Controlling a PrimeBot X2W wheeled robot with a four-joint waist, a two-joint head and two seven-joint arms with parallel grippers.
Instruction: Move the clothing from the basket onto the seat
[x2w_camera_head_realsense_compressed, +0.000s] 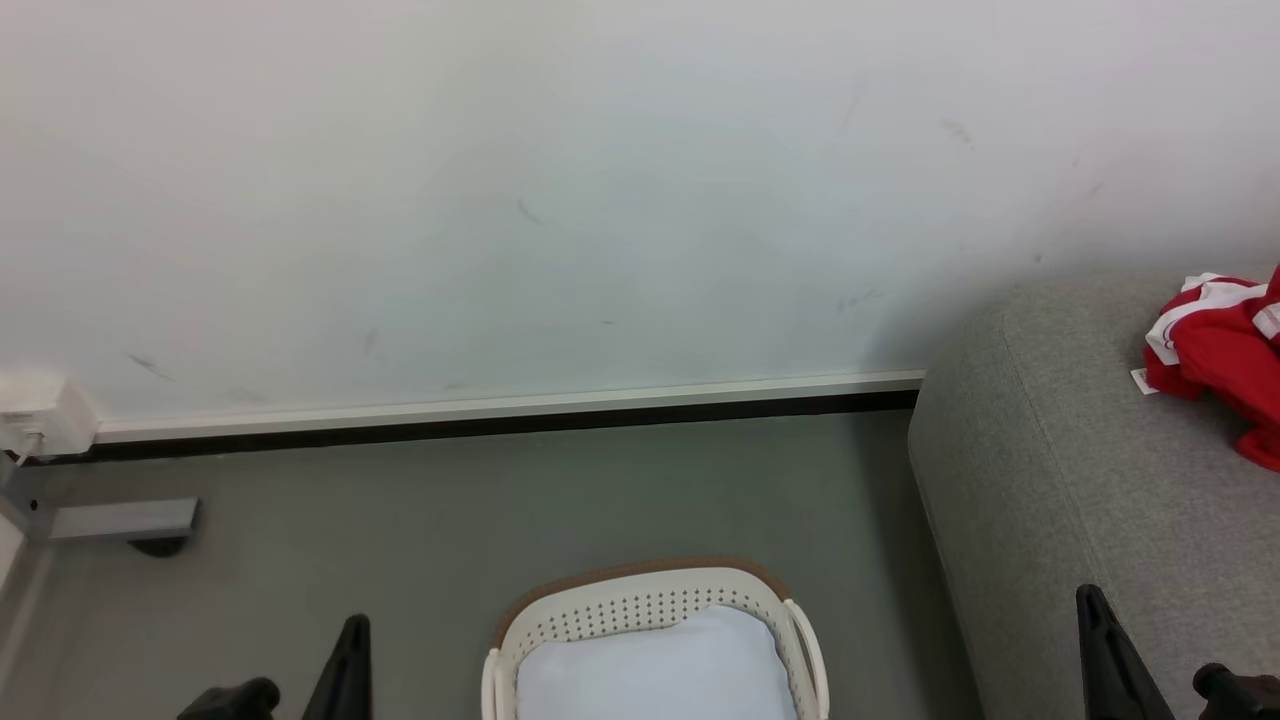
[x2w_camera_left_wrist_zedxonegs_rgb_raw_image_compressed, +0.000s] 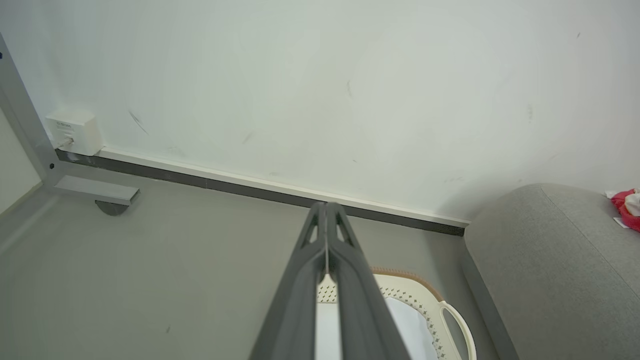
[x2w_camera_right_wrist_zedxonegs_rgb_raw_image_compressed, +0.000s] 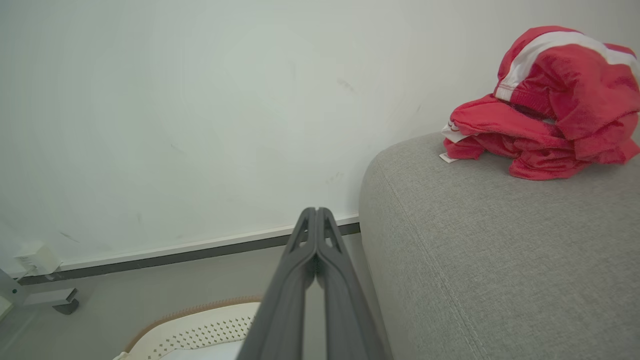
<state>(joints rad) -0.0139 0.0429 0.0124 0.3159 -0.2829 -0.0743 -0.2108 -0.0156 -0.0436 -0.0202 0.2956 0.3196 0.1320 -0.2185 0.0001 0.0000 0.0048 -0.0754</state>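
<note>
Both grippers' fingers are pressed together on nothing, the left gripper (x2w_camera_left_wrist_zedxonegs_rgb_raw_image_compressed: 326, 209) out to the left of the basket (x2w_camera_left_wrist_zedxonegs_rgb_raw_image_compressed: 400, 285) and the right gripper (x2w_camera_right_wrist_zedxonegs_rgb_raw_image_compressed: 316, 212) just beside the seat (x2w_camera_right_wrist_zedxonegs_rgb_raw_image_compressed: 475, 260). What can be seen of the basket holds pale lining cloth (x2w_camera_head_realsense_compressed: 650, 665) and no red, while the red-and-white clothing (x2w_camera_right_wrist_zedxonegs_rgb_raw_image_compressed: 550, 100) lies heaped farther off on the seat top near the wall (x2w_camera_head_realsense_compressed: 600, 200). The carrying looks done, but the basket's near end is cut off, so the next move calls for checking there.

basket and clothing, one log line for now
red clothing: on sofa seat | basket: lining visible | left end effector: shut | right end effector: shut
</note>
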